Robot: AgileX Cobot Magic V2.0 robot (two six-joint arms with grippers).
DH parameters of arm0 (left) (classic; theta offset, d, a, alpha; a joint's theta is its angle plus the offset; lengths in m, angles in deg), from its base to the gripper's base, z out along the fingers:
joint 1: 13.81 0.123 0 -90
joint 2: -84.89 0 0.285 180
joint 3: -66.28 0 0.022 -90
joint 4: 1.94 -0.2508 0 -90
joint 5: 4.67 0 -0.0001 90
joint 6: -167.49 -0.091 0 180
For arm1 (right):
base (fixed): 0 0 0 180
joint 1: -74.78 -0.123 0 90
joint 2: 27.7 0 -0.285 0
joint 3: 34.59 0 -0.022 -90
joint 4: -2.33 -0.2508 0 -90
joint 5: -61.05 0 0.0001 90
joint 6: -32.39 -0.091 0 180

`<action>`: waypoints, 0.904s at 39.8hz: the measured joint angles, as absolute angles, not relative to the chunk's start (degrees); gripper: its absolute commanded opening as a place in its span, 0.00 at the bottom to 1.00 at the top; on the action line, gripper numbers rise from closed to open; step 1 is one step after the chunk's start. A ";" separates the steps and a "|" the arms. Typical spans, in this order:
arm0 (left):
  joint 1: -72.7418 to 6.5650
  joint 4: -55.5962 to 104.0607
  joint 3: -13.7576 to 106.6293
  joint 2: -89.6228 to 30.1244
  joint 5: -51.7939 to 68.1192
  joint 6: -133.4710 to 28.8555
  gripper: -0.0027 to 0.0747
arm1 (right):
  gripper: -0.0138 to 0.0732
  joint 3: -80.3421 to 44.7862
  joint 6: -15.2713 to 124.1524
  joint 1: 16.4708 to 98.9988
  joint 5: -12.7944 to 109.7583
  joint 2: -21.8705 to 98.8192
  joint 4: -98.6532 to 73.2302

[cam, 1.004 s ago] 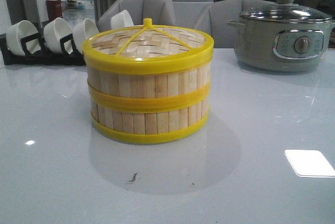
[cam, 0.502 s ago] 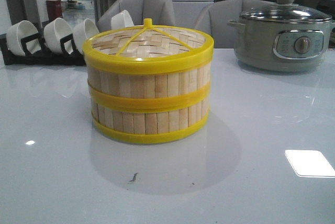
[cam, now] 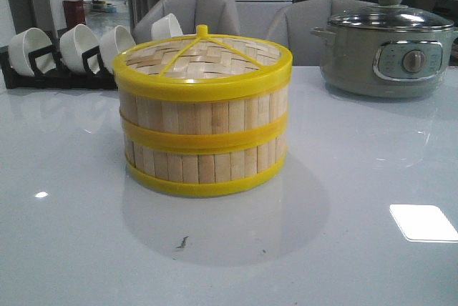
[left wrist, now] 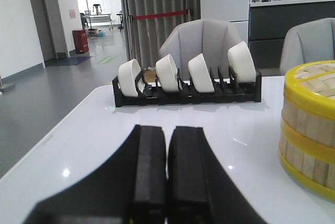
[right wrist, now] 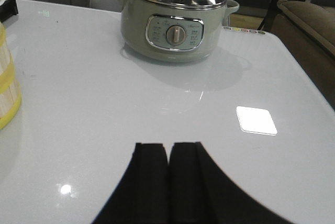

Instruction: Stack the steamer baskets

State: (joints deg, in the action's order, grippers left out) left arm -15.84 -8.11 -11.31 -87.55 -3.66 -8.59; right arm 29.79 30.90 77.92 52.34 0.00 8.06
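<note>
Two steamer baskets (cam: 203,119) of pale bamboo slats with yellow rims stand stacked one on the other in the middle of the table, a woven lid with a yellow knob on top. The stack also shows in the left wrist view (left wrist: 310,127) and at the edge of the right wrist view (right wrist: 6,85). My left gripper (left wrist: 167,129) is shut and empty, low over the table, apart from the stack. My right gripper (right wrist: 168,145) is shut and empty over bare table. Neither gripper shows in the front view.
A black rack of white bowls (cam: 68,52) stands at the back left, also in the left wrist view (left wrist: 186,80). A grey-green electric pot with glass lid (cam: 390,45) stands at the back right, also in the right wrist view (right wrist: 172,20). Grey chairs stand behind the table.
</note>
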 measured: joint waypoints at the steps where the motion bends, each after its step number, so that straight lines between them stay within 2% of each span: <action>1: -15.84 -8.11 -11.31 -87.55 -3.66 -8.59 0.15 | 0.19 29.79 30.90 77.92 52.34 0.00 8.06; 23: -15.84 -8.11 -11.31 -87.55 -3.55 -8.59 0.15 | 0.19 29.79 30.90 77.92 52.23 -0.41 8.06; 36: -15.84 -8.11 -11.31 -87.55 -3.55 -8.59 0.15 | 0.19 32.98 30.90 77.92 52.13 -12.91 6.42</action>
State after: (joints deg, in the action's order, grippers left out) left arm -15.84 -8.11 -11.31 -87.55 -3.55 -8.59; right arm 32.98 30.90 77.92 52.13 -12.91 6.42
